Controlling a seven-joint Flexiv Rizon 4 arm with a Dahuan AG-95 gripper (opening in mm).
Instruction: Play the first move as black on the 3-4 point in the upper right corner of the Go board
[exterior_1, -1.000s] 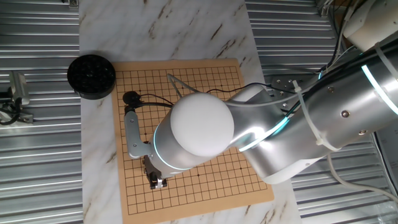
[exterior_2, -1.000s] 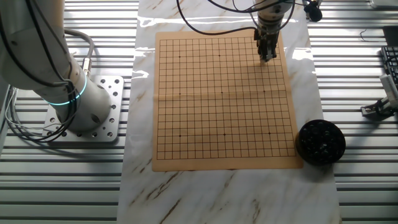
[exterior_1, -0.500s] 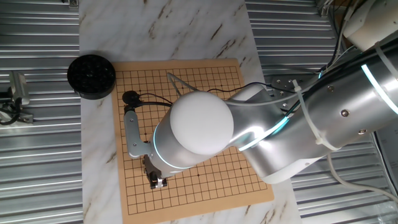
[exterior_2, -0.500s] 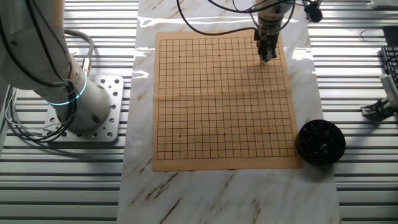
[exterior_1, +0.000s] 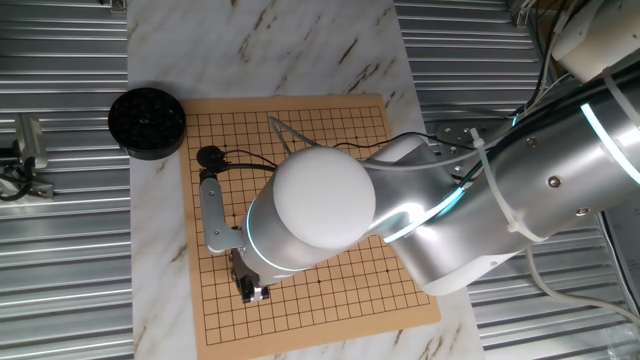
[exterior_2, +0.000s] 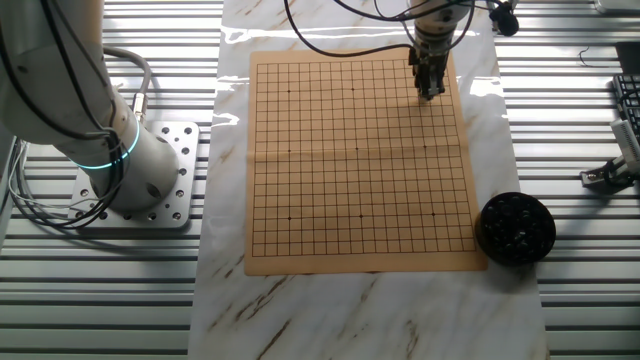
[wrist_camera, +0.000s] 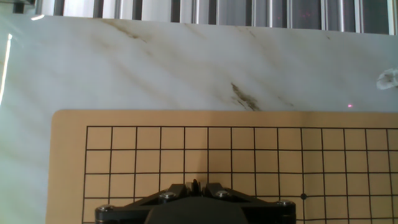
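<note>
The tan Go board (exterior_1: 330, 130) lies on a marble slab and also shows in the other fixed view (exterior_2: 350, 180) and the hand view (wrist_camera: 249, 155). My gripper (exterior_2: 430, 92) hangs low over the board's far right corner region in that view, a few lines in from the edges. In the first fixed view the gripper (exterior_1: 252, 293) shows below the arm's big joint. In the hand view the gripper (wrist_camera: 194, 185) has its jaws nearly together with a thin dark sliver, seemingly a black stone (wrist_camera: 194, 182), between them. No stones lie on the board.
A round black ribbed bowl (exterior_1: 146, 122) with stones stands on the slab just off one board corner, and it also shows in the other fixed view (exterior_2: 514, 228). The arm's base (exterior_2: 130, 170) is beside the slab. Ribbed metal table surrounds the slab.
</note>
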